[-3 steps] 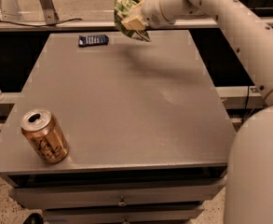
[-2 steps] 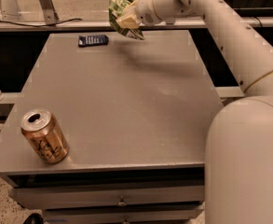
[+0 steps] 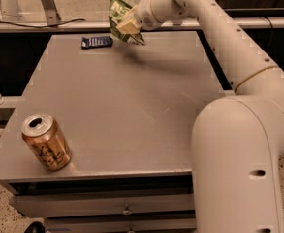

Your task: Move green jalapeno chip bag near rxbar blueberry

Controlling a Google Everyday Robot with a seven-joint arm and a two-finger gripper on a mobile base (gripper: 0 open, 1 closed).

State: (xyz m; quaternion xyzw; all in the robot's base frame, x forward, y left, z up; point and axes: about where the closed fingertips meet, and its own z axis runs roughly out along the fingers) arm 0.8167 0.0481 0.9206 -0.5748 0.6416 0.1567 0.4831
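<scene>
My gripper point(image 3: 127, 25) is shut on the green jalapeno chip bag point(image 3: 118, 13) and holds it tilted in the air above the far edge of the grey table point(image 3: 127, 106). The rxbar blueberry point(image 3: 97, 42), a small flat dark-blue wrapper, lies on the table's far left part. The bag hangs just to the right of the bar and a little above it, apart from it. My white arm reaches in from the right across the far side of the table.
A gold-brown drink can point(image 3: 45, 141) stands upright at the table's near left corner. Drawers point(image 3: 127, 209) sit under the table's front edge. Metal rails and stand legs point(image 3: 44, 4) run behind the table.
My gripper has moved the chip bag a little leftward and slightly down, closer to the blue bar. The can and the bar have not moved.
</scene>
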